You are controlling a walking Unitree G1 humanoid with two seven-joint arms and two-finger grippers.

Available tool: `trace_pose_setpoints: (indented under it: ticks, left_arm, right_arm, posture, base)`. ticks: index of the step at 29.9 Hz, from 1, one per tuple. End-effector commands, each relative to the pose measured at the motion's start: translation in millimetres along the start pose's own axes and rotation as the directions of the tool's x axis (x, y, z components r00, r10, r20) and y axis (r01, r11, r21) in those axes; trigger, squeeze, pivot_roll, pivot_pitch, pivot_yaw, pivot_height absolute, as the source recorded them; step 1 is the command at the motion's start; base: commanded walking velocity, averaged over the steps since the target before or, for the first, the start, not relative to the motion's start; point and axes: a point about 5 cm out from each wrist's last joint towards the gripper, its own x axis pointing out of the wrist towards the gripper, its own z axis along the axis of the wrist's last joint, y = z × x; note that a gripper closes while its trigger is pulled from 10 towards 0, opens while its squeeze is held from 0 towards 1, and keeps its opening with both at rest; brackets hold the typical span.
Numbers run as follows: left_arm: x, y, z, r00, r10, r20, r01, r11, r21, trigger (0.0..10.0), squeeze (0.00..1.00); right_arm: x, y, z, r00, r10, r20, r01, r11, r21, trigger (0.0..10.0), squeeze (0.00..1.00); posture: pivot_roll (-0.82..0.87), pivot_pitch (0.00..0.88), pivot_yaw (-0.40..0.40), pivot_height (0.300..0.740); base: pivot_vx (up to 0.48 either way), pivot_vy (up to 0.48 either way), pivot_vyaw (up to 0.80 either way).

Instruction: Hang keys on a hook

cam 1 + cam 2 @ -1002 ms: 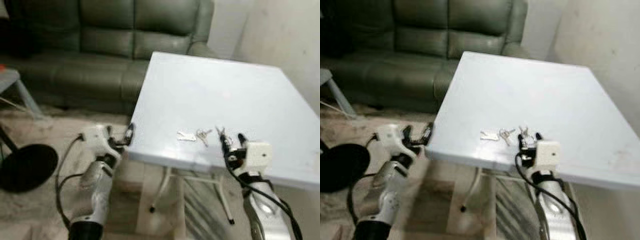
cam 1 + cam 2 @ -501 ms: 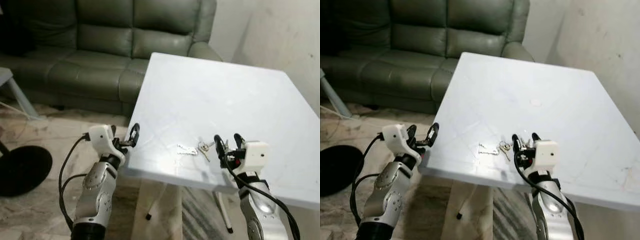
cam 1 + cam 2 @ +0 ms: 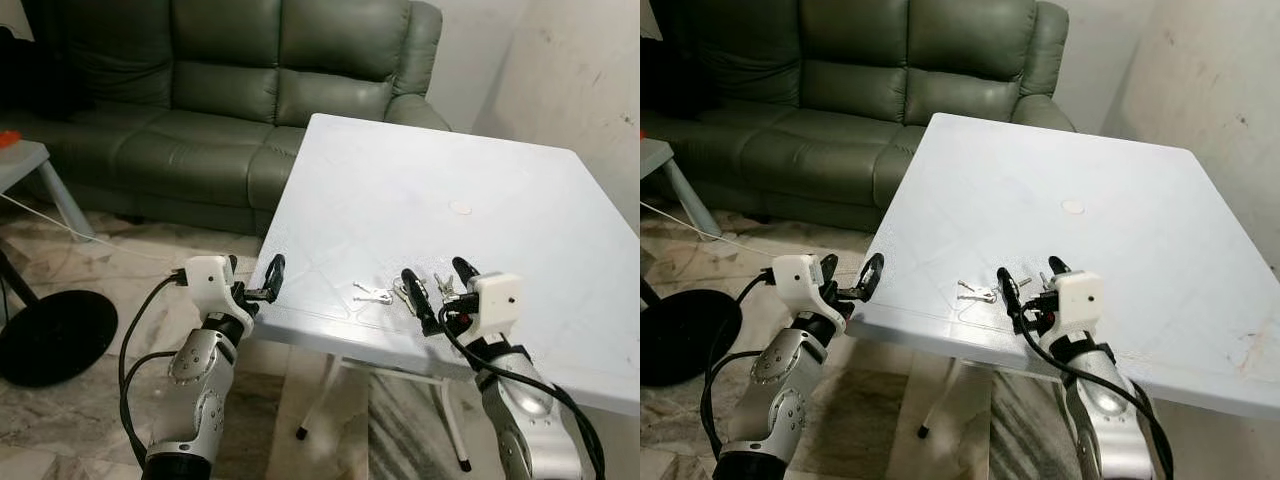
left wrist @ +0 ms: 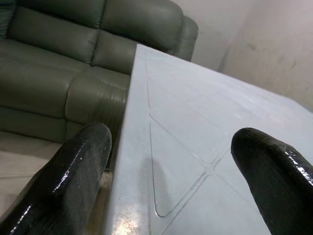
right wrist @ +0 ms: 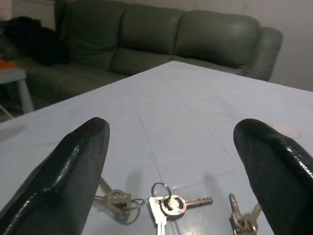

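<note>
Three small bunches of silver keys lie near the front edge of the white table (image 3: pixel 480 190): one with a flat tag (image 3: pixel 372 294), a middle bunch (image 5: pixel 166 204) and a right-hand bunch (image 5: pixel 242 215). My right gripper (image 3: pixel 433 270) hovers open just over the table edge, with the keys lying low between and ahead of its fingers (image 5: pixel 73 166). It holds nothing. My left gripper (image 3: pixel 255 266) stands open at the table's front left corner, one finger (image 4: pixel 73 176) off the edge and the other over the tabletop.
A dark green leather sofa (image 3: pixel 230 90) stands behind the table on the left. A black round base (image 3: pixel 50 335) lies on the marble floor at the left, beside a small side table (image 3: pixel 20 160). A bare wall (image 3: pixel 580 70) runs along the right.
The camera has risen and shifted. My right gripper has moved forward and left over the table edge, so that it now straddles the keys. The left gripper stays by the corner.
</note>
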Motion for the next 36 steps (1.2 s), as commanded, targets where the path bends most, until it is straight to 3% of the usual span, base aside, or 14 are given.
trace_pose_setpoints:
  ticks: [1, 7, 8, 10, 11, 22, 36]
  left_arm:
    - [-0.5, -3.8, 1.6, 0.999, -0.036, 0.0, 0.036, 0.999, 0.025, 10.0, 0.0]
    - [-3.4, -15.2, -2.4, 0.992, -0.123, -0.025, 0.124, 0.99, 0.066, 10.0, 0.0]
    - [-4.5, -18.3, -4.3, 0.989, -0.144, -0.035, 0.146, 0.987, 0.073, 10.0, 0.0]
    - [-5.0, -19.4, -5.2, 0.988, -0.152, -0.041, 0.154, 0.985, 0.078, 10.0, 0.0]
    - [-7.6, -23.6, -6.8, 0.984, -0.174, -0.047, 0.177, 0.981, 0.081, 10.0, 0.0]
    - [-19.7, -35.7, -9.8, 0.97, -0.232, -0.07, 0.237, 0.969, 0.074, 10.0, 0.0]
    - [-34.6, -46.7, -5.3, 0.956, -0.276, -0.099, 0.284, 0.956, 0.076, 10.0, 0.0]
  right_arm:
    - [2.9, -1.4, -0.9, 1.0, 0.018, -0.02, -0.019, 1.0, -0.01, 10.0, 1.0]
    - [12.0, -3.6, 2.4, 0.998, 0.046, -0.033, -0.047, 0.998, -0.041, 10.0, 1.0]
    - [13.8, -3.8, 2.6, 0.998, 0.054, -0.04, -0.055, 0.997, -0.045, 10.0, 0.54]
    - [14.6, -3.8, 2.6, 0.997, 0.058, -0.043, -0.06, 0.997, -0.044, 10.0, 0.54]
    - [15.6, -4.7, 3.6, 0.997, 0.066, -0.047, -0.069, 0.996, -0.051, 10.0, 0.0]
    - [29.2, -6.8, 5.5, 0.992, 0.095, -0.086, -0.1, 0.994, -0.048, 10.0, 0.0]
    - [53.4, -15.6, 4.7, 0.962, 0.233, -0.142, -0.242, 0.969, -0.052, 10.0, 0.0]
  posture:
    - [0.01, 0.0, -0.088, 0.74]
    - [0.01, 0.014, -0.094, 0.74]
    - [0.01, 0.016, -0.095, 0.74]
    - [0.01, 0.016, -0.095, 0.74]
    - [0.01, 0.03, -0.099, 0.74]
    - [0.02, 0.076, -0.104, 0.74]
    - [0.03, 0.137, -0.097, 0.74]
  base:
    - [0.0, 0.0, 0.0]
    - [0.0, 0.0, 0.0]
    - [0.0, 0.0, 0.0]
    - [0.0, 0.0, 0.0]
    - [0.0, 0.0, 0.0]
    - [0.0, 0.0, 0.0]
    - [0.0, 0.0, 0.0]
